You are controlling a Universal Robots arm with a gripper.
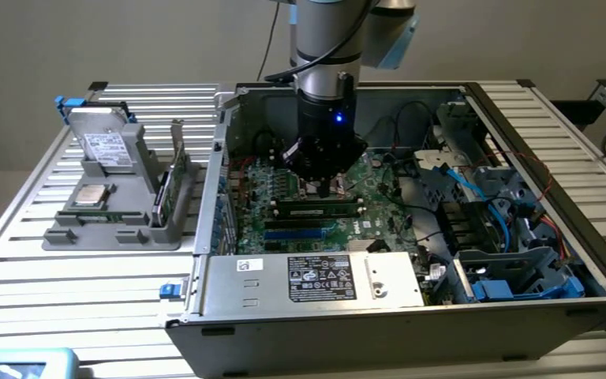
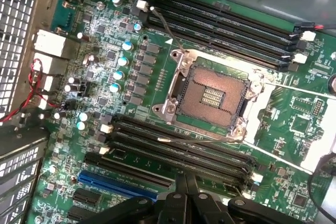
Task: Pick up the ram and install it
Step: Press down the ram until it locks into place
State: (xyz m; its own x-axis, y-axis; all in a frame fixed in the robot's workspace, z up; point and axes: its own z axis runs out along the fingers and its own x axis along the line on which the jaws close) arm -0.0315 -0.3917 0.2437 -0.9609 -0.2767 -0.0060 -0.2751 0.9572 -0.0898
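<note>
Gripper (image 1: 330, 192) low inside the case (image 1: 387, 316), I've got it over the motherboard (image 2: 294, 124), fingers pinched together, nothing between them. Ram (image 1: 317, 211) lies in a black slot just beneath the tips, blue slot (image 1: 301, 234) on its near side

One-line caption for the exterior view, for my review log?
Gripper lowered inside the open computer case, directly above a RAM stick seated in a motherboard slot.
</note>
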